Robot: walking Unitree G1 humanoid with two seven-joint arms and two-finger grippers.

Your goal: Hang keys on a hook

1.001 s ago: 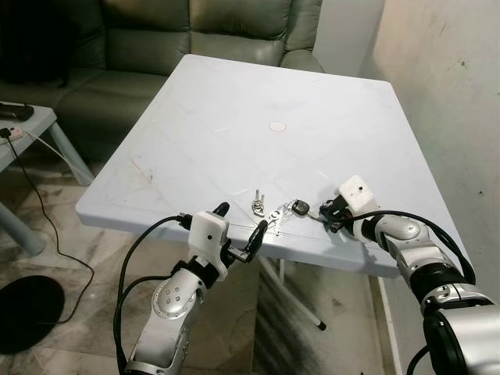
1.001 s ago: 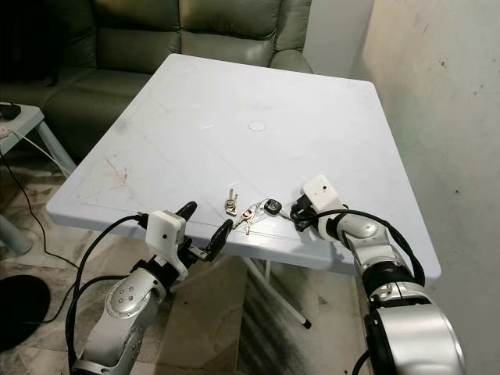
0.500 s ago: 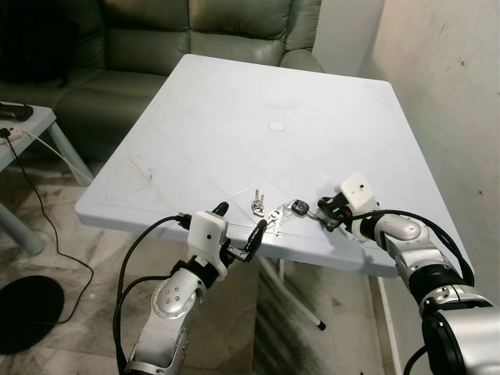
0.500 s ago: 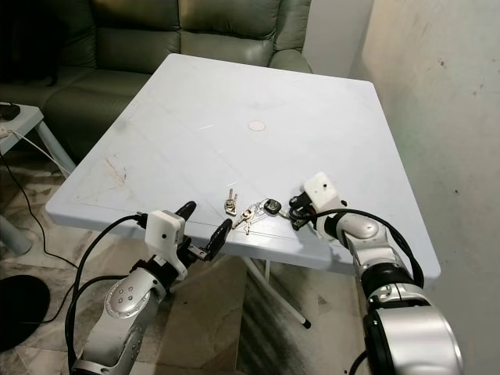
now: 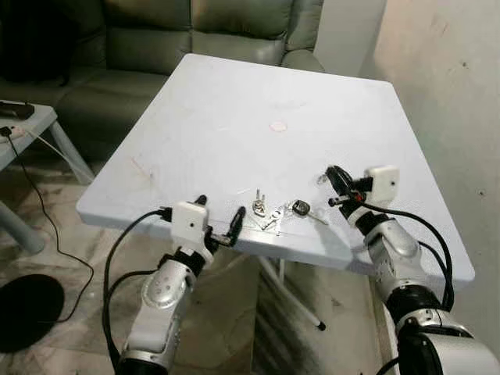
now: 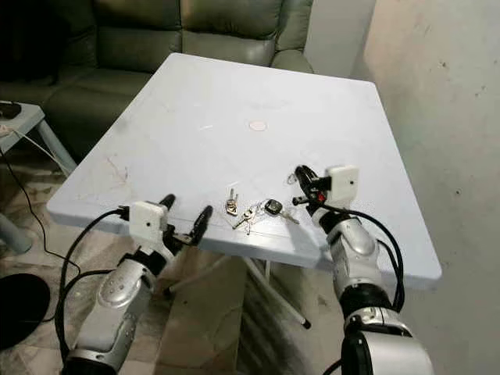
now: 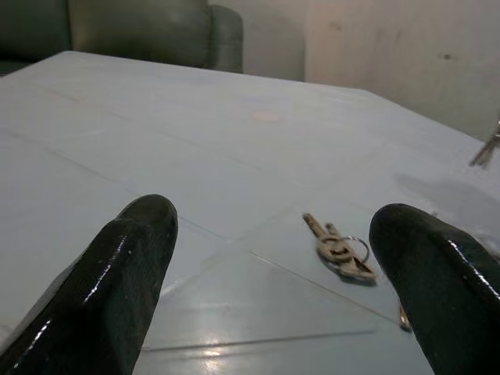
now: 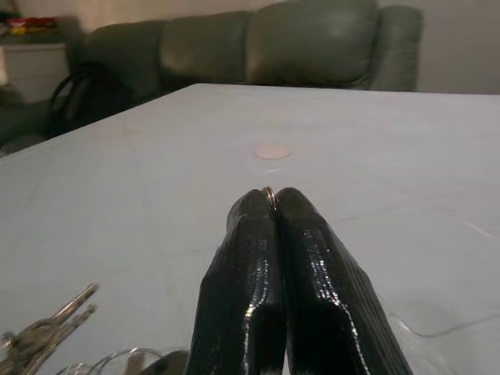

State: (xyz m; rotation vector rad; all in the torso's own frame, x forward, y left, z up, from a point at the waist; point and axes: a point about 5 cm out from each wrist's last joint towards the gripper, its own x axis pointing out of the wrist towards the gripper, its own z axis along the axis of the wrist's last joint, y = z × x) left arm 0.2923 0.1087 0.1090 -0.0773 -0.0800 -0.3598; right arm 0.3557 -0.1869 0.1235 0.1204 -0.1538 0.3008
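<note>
A bunch of keys [image 5: 275,213] with one black-headed key [image 5: 298,208] lies near the front edge of the white table [image 5: 234,101]; the left wrist view shows two of the keys [image 7: 340,248]. My right gripper [image 5: 334,176] is lifted just above the table, right of the bunch. It is shut, and a small metal ring [image 8: 268,192] is pinched at its tips. My left gripper [image 5: 219,209] stands open at the table's front edge, left of the keys, with nothing between its fingers [image 7: 129,258].
A grey-green sofa [image 5: 195,31] stands behind the table and a bare wall [image 5: 445,78] runs along the right. On the left are a small side table [image 5: 23,125], a trailing black cable [image 5: 47,219] and a black round base [image 5: 27,312] on the floor.
My right gripper has lifted off the table by the black-headed key and drawn back to the right, tips raised. The left gripper has shifted a little left. The key bunch lies where it was.
</note>
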